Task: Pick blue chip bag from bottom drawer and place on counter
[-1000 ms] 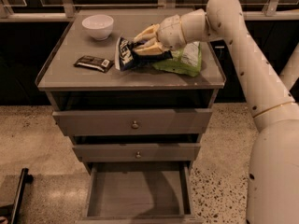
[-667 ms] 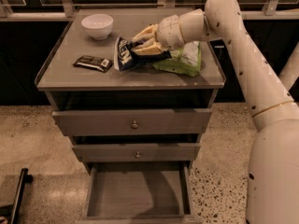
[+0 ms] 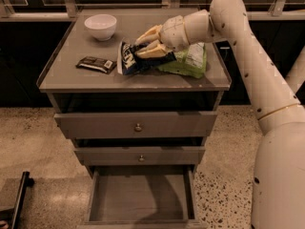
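Observation:
The blue chip bag point(image 3: 127, 63) lies on the counter point(image 3: 71, 73), near its middle, its white-lettered end turned up to the left. My gripper point(image 3: 139, 48) hovers right over the bag's right end, its fingers spread apart above it. The bag rests on the counter top against the lower finger point(image 3: 151, 52). The bottom drawer point(image 3: 140, 197) is pulled out and shows only its bare grey floor.
A white bowl point(image 3: 100, 26) stands at the counter's back left. A dark brown bar wrapper point(image 3: 96, 64) lies left of the blue bag. A light-green bag point(image 3: 188, 61) lies under my wrist on the right. The two upper drawers point(image 3: 138, 127) are shut.

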You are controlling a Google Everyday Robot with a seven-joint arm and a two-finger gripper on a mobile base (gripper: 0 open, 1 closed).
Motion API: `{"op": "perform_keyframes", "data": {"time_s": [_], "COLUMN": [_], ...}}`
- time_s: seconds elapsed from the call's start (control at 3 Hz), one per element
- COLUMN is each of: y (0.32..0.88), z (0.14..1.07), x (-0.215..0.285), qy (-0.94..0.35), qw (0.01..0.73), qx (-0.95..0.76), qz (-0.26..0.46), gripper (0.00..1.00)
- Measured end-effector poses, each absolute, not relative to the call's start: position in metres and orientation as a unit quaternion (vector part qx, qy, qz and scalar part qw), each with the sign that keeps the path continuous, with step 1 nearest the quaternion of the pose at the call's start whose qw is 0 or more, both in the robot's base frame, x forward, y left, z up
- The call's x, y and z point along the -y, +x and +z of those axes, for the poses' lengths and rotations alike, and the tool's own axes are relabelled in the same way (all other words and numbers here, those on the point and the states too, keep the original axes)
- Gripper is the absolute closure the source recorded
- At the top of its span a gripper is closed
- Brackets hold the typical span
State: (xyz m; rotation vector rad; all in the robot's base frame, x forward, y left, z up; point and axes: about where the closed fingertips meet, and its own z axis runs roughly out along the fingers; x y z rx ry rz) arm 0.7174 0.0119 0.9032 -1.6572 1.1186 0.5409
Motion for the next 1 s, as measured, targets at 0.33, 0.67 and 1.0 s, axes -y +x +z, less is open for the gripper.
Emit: {"op": "perform_keyframes", "data": {"time_s": [0.33, 0.67, 1.0], "y": [0.7174, 0.7174, 0.7174], "z": [0.9032, 0.9032, 0.9032], "x": [-0.0119, -0.0119, -0.012], "qy": [-0.688, -0.688, -0.688], "qw": [0.51, 0.51, 0.51], "qx": [-0.465, -0.465, -0.465], "qz": [0.225, 0.225, 0.225], "gripper": [0.12, 0.0, 0.0]}}
